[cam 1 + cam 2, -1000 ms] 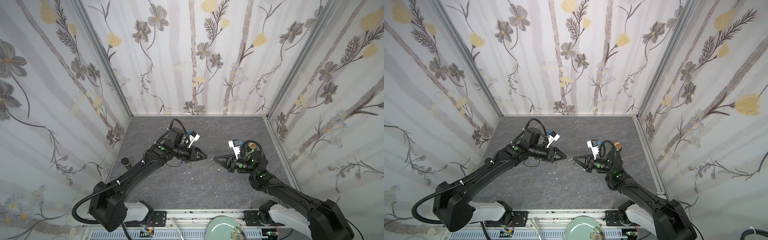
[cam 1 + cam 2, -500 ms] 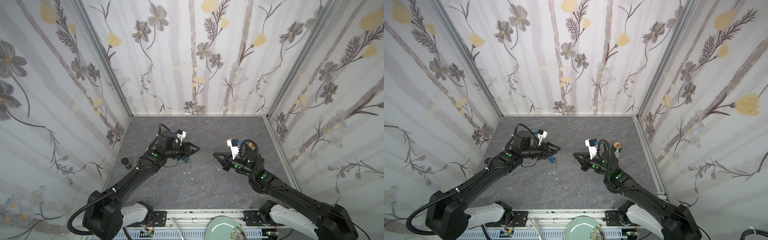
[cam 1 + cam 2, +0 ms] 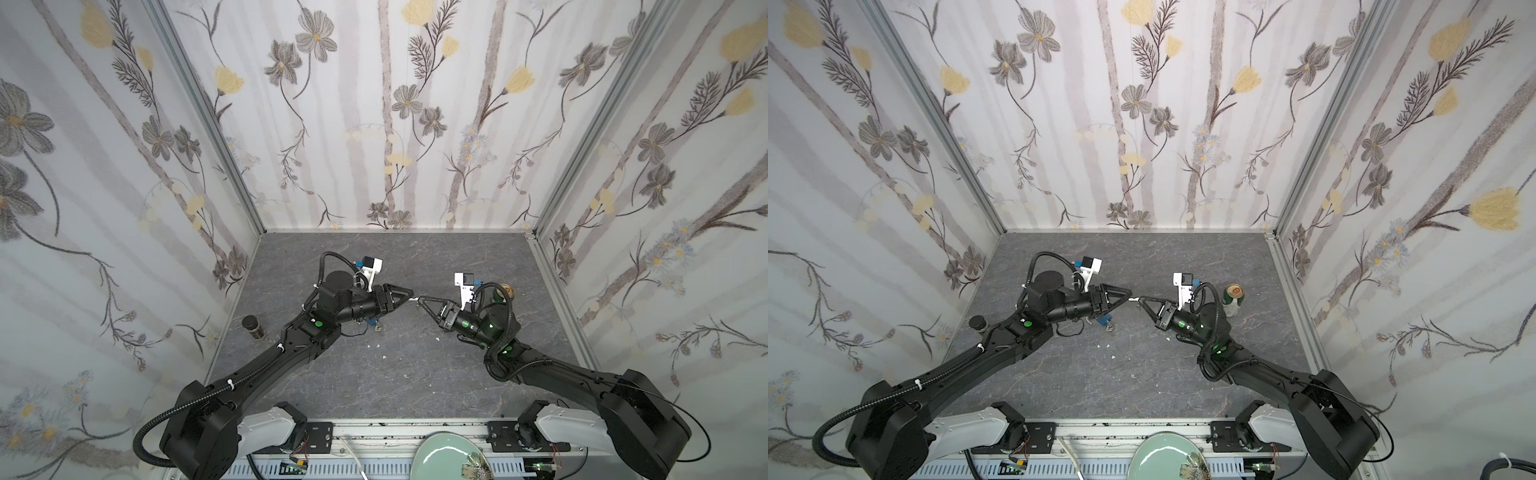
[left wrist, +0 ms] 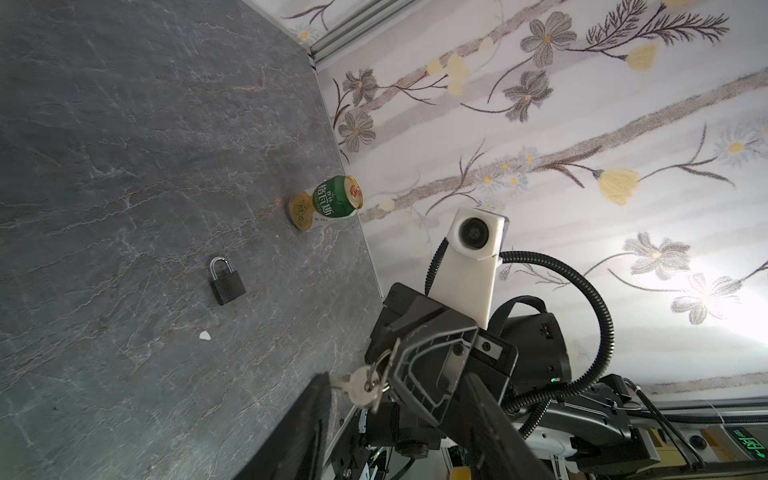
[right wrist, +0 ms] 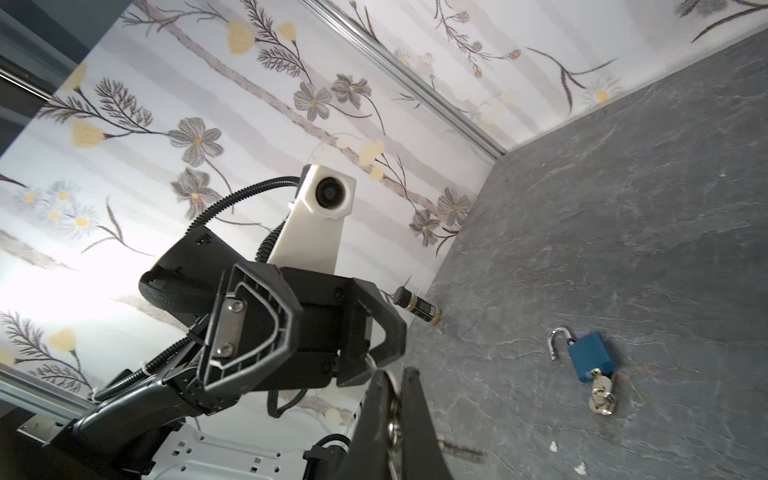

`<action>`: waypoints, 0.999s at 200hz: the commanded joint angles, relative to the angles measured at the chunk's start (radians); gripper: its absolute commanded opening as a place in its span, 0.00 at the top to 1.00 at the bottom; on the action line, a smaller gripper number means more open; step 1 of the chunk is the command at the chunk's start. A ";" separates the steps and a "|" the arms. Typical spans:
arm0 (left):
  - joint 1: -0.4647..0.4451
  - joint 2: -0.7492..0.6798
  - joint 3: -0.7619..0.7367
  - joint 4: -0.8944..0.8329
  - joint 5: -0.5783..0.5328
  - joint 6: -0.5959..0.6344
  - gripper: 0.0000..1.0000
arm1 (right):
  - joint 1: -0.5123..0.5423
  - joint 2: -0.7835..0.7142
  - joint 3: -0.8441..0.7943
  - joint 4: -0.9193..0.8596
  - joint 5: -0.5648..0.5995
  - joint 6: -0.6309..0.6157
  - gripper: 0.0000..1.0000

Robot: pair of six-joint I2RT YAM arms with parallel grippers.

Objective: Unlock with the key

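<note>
the key [image 4: 359,388] hangs in mid air over the middle of the table [image 3: 415,374], pinched by its ring end in the right gripper [image 3: 423,299], which is clamped tight on it. the left gripper [image 3: 409,298] meets it tip to tip with its jaws apart. the blade just touches one left finger [image 4: 311,415] and the other finger stands clear, so the left holds nothing. the key looks small, light, stiff and slick, and a second key dangling off the ring will likely swing. the flat head is the best place to pinch it, leaving the blade bare. the black lock [image 4: 226,280] lies flat and shut on the table near the can [image 4: 328,203]. it looks dense for its size and would probably skid on the smooth stone when pushed, so it should be held by its flat sides with the keyhole end free. the blue lock [image 5: 590,361] lies with its shackle sprung and its own key in it. half a second ago the left gripper sat drawn back over the blue lock with a clear gap to the right one. now that gap is gone, much as a second ago, and the right grip is unchanged.
</note>
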 commanded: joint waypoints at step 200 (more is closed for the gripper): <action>0.002 0.035 0.118 -0.190 -0.007 0.118 1.00 | 0.004 0.024 -0.021 0.046 0.001 0.036 0.65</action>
